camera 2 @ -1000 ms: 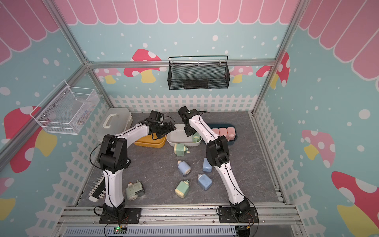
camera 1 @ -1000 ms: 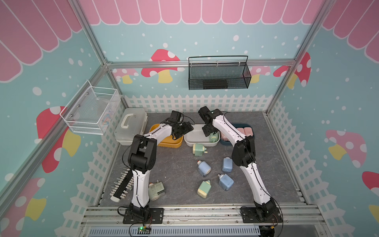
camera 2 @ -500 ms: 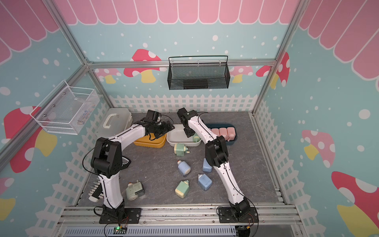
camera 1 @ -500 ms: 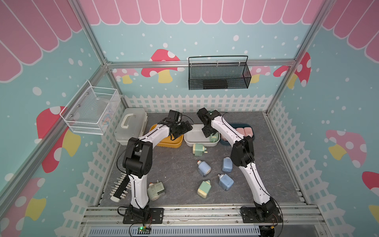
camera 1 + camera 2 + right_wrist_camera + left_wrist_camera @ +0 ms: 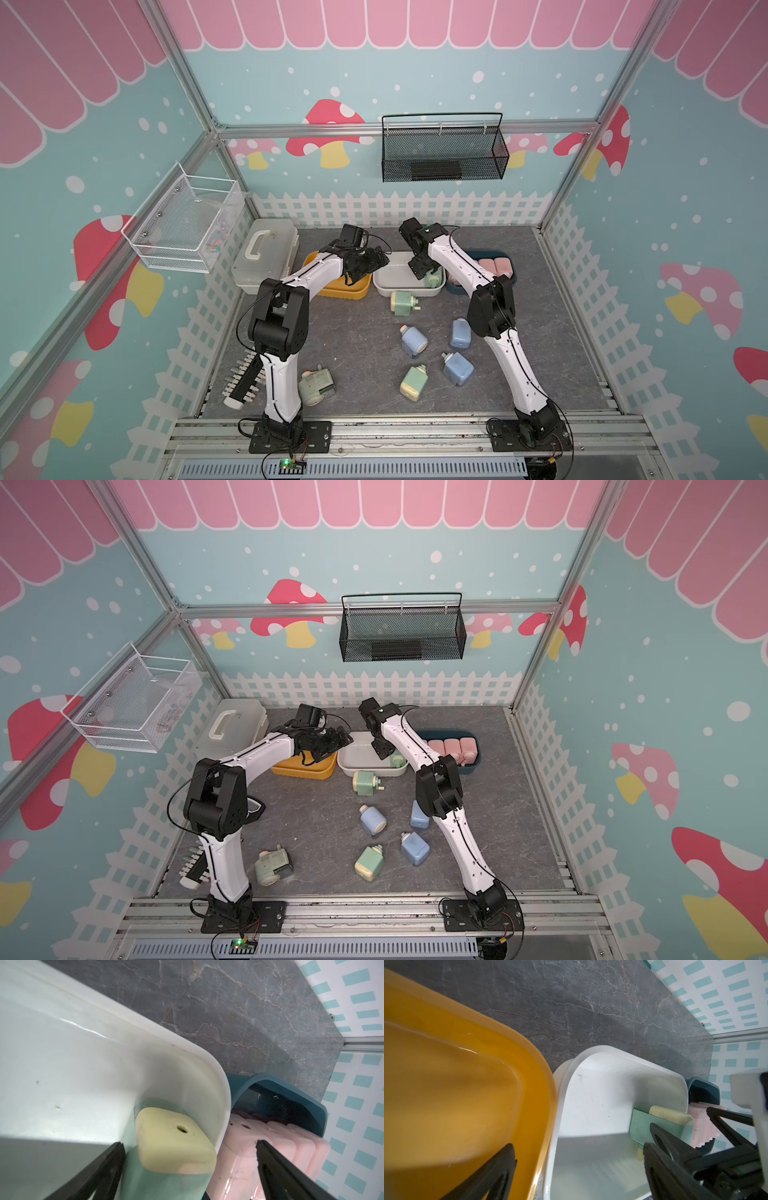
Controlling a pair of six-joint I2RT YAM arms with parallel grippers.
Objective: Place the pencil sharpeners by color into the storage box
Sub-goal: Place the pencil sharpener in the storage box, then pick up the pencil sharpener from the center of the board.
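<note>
R claw (image 5: 189, 1142) — wide, empty, above green sharpener (image 5: 166, 1138), cream end up, in white bin (image 5: 83, 1053). L claw (image 5: 581, 1135) wide, empty, over edge of yellow bin (image 5: 446, 1084) by white bin. Pink sharpeners (image 5: 494, 266) in blue bin (image 5: 478, 252). Loose sharpeners (image 5: 413, 340) on worktop (image 5: 353, 332) — three blue, three green.
</note>
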